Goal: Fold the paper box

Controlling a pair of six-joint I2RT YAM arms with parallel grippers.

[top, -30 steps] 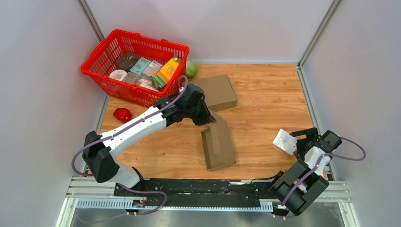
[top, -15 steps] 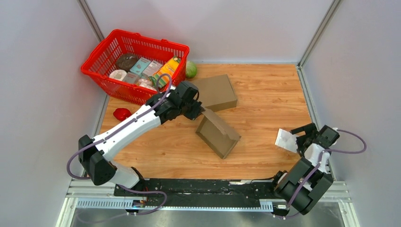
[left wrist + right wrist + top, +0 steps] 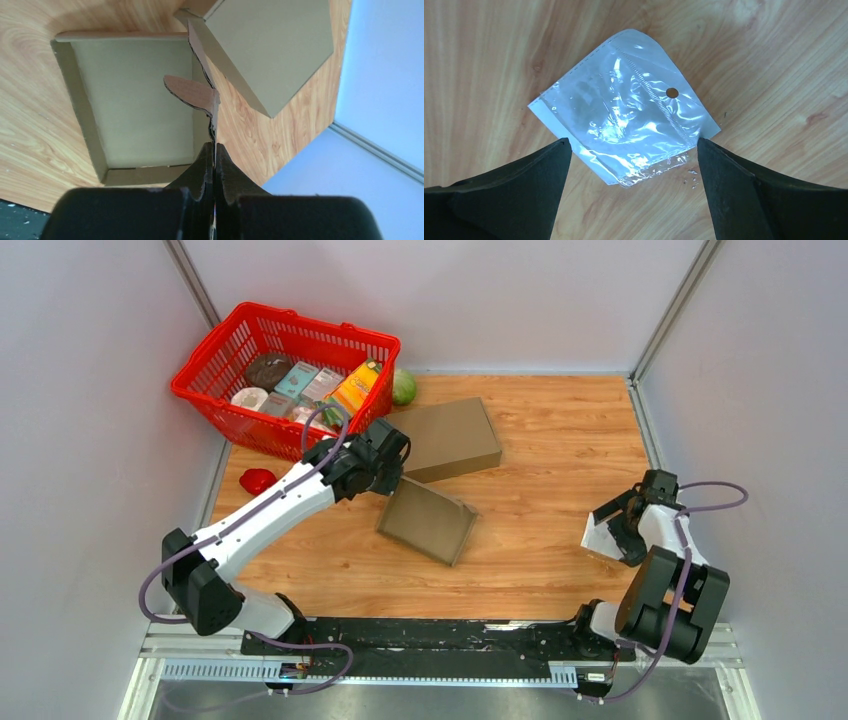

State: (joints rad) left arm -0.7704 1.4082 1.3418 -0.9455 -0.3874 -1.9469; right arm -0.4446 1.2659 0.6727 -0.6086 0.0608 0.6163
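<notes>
On the bench (image 3: 560, 450), centre-left, the box (image 3: 428, 523) lies open side up. Four walls look erected. The lid stands upright in the pinch, and its rounded tab (image 3: 187, 92) hangs loose inward, untucked. A second brown box (image 3: 450, 437) sits just behind it. My read: roughly halfway, with tab lock and closing left. Pose: left arm (image 3: 280, 505) stretched forward, left gripper (image 3: 214, 150) clamped tight on the lid's edge. Right arm (image 3: 665, 570) is tucked at the right edge, right gripper (image 3: 634, 142) spread wide over a plastic bag (image 3: 624, 110), holding nothing.

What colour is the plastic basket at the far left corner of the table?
The basket is red; the top external view shows it best.
</notes>
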